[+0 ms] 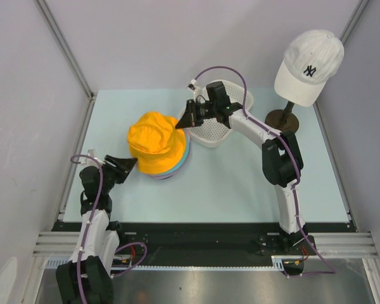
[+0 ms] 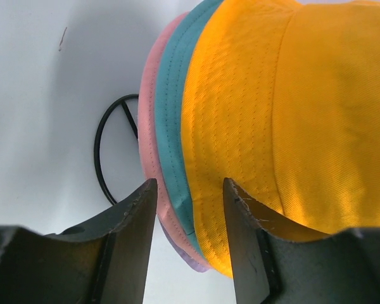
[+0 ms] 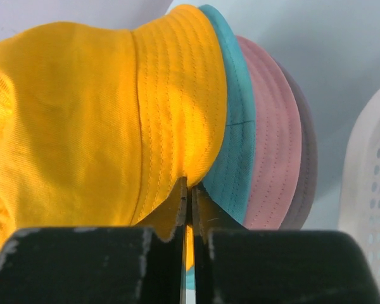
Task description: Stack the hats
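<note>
Right gripper [image 3: 190, 185] first: we see its jaws pressed together on the brim of the orange hat [image 1: 155, 144], at the far-right edge. Table [image 1: 240, 180], pale blue, carries that hat. It tops the stack, with teal hat [image 2: 177, 95], pink hat [image 2: 151, 114] and lavender hat [image 2: 199, 263] beneath. White basket [image 1: 215, 134] sits just right of the orange hat. Left gripper [image 2: 189, 185], near-left of it, has jaws about half apart, pink and teal brims showing between them, nothing gripped.

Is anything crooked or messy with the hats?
Yes. The orange hat on top of the stack sits crooked and rumpled. It is shifted to one side, so the brims of the teal hat and pink hat stick out from under it. The right jaws pinch its brim.
</note>
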